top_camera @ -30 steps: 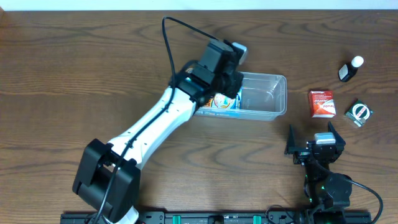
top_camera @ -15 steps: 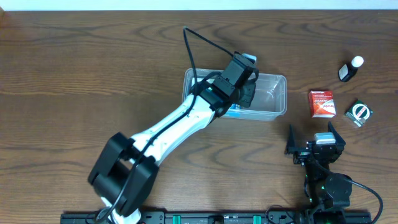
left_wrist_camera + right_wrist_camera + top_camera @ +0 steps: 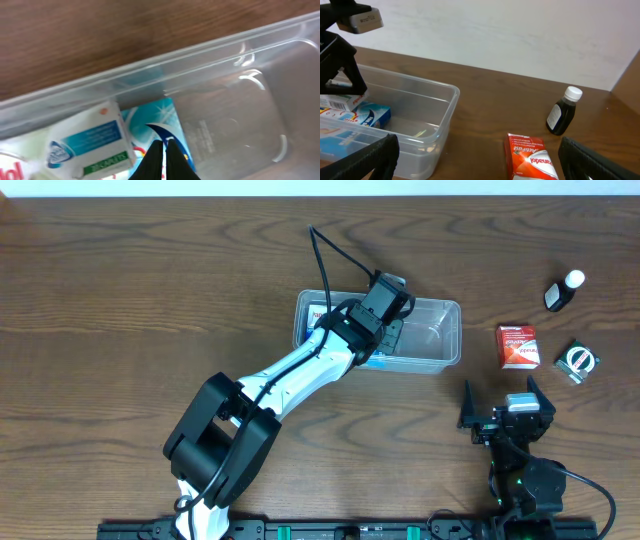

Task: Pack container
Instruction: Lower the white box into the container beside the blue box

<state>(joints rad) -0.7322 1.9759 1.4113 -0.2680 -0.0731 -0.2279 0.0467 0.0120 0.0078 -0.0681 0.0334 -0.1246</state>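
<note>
Overhead: brown wood-grain desk [image 3: 120, 300]. Toward its right edge lie three loose items, each apart from the others: a small red-and-white carton [image 3: 517, 346], a dark bottle with a white cap [image 3: 562, 291] tilted nearer the far right corner, and a green-and-white packet with a round mark [image 3: 577, 360] just right of the carton. The right gripper [image 3: 503, 402] sits by the near edge, nearer than the carton, fingers spread wide with nothing between them. The white-and-black left arm [image 3: 290, 375] runs diagonally from the near edge across the tub's middle, hiding part of the contents. The left gripper [image 3: 392, 332] is over the tub's interior. The clear plastic rectangular tub [image 3: 445, 330], with rounded corners and a rim, rests right of the desk's centre, well left of the carton.

Left wrist: both dark fingers are pressed together, clenched on nothing, tips above a teal-and-white box [image 3: 161, 116] on the tub floor. Touching its left side is a white box with a blue label [image 3: 92, 145]. The floor right of the boxes is bare, wood grain showing through. The tub's rim crosses the upper part of the view.

Right wrist: the tub's see-through near wall shows the boxes at its left end, the left gripper's dark body above them. Carton and bottle stand clear to the right, the bottle upright-looking from here.
</note>
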